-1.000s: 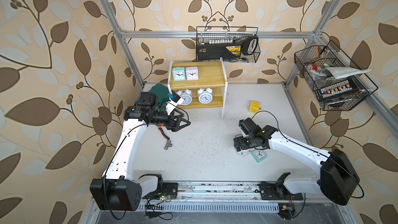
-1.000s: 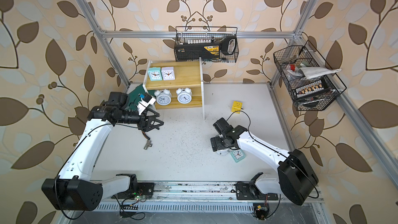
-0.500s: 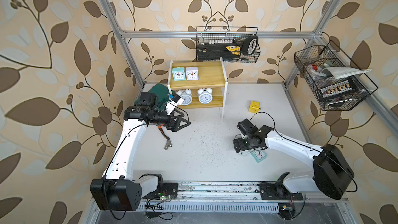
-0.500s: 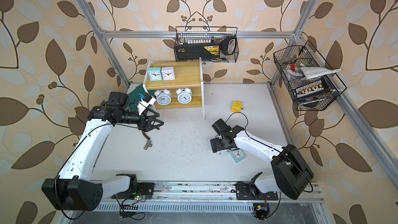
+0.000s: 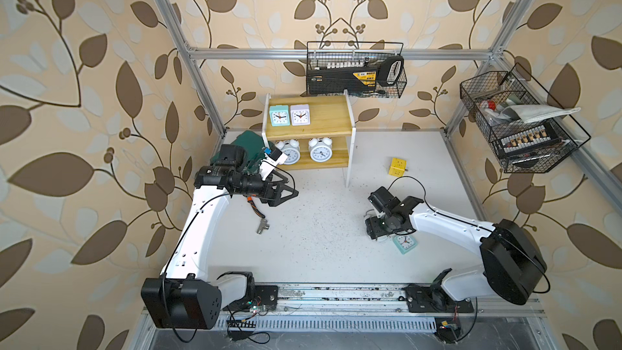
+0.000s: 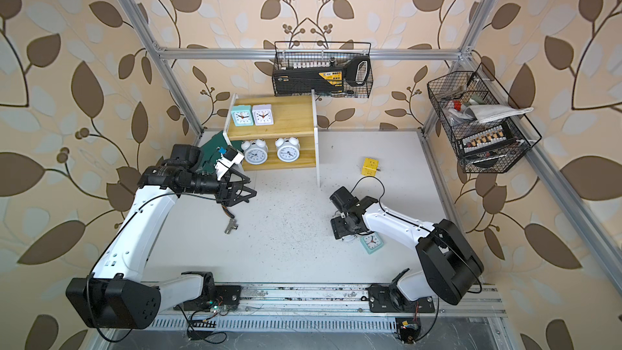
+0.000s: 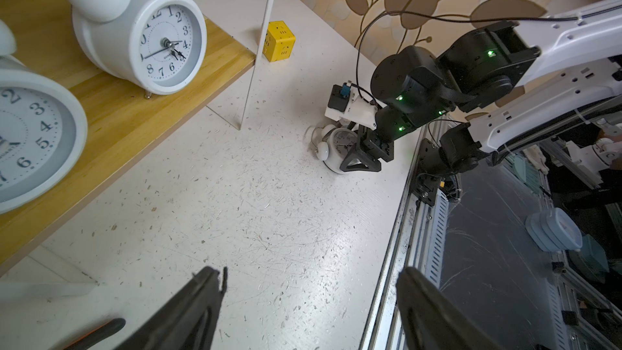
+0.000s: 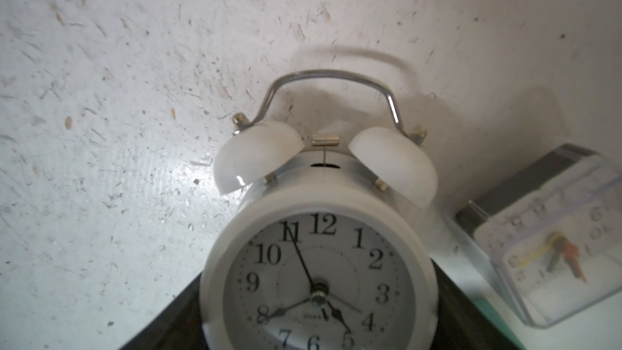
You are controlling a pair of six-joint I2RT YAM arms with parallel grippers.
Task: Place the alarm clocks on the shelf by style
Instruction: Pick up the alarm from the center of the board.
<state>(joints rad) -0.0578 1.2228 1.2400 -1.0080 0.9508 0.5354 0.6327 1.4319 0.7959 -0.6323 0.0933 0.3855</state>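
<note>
My right claw [image 7: 350,159] around a white twin-bell clock [image 8: 319,264] on the desk [image 5: 319,230].
It sits right of centre in both top views, a mint square clock [image 5: 405,242] just beside; whether I grip it, I cannot tell. My left claw [image 7: 309,277] gapes released, holding nothing, near the shelf [image 5: 326,119] at upper centre.

My left arm [image 5: 202,223] reaches far, wrist level; left gripper [image 7: 311,276] spread wide. My right arm [image 5: 444,227] stretches left; right gripper [image 5: 376,230] points down, grip unclear.
</note>
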